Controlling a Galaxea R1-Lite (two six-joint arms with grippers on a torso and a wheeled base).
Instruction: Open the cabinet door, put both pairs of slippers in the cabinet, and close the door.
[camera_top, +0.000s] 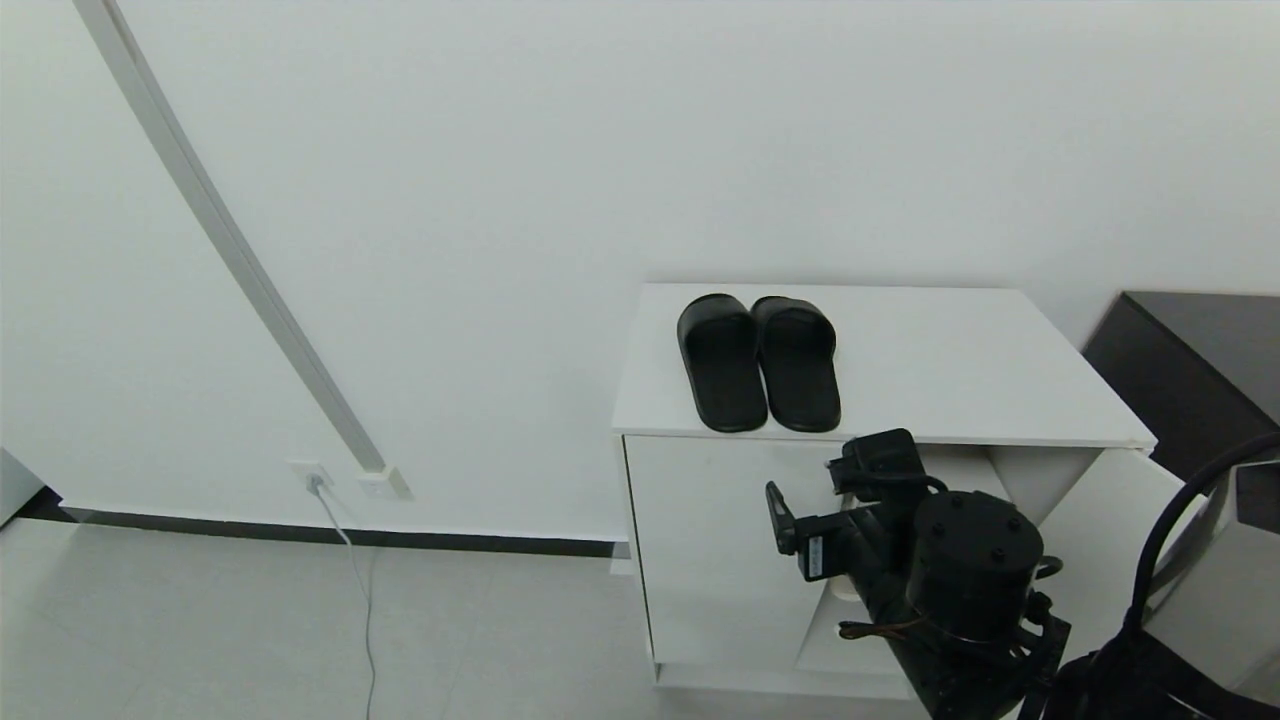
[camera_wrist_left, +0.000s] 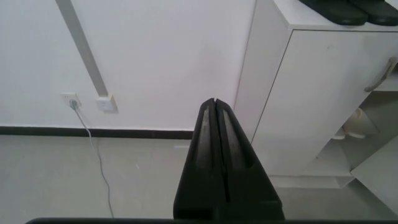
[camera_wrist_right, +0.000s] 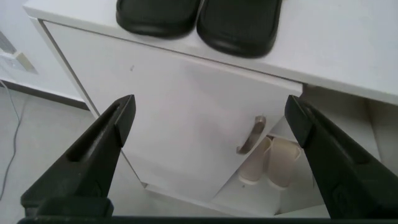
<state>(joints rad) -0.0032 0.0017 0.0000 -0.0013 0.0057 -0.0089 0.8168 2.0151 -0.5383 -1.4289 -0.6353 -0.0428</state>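
With the pale slippers (camera_wrist_right: 268, 163) inside the cabinet (camera_top: 950, 370) and the black slippers (camera_top: 758, 362) on top near its front edge, the spread-open right gripper (camera_wrist_right: 210, 109) could nudge them off, while the left gripper (camera_wrist_left: 214, 124) is pressed closed.

You are working in a plain, home-like entry room. A white shoe cabinet (camera_top: 930, 370) carrying black slippers (camera_top: 797, 365) is standing against a white wall (camera_top: 500, 150), and a wall socket (camera_top: 312, 476) is sitting above the dark skirting (camera_top: 350, 535) and pale floor (camera_top: 200, 630).
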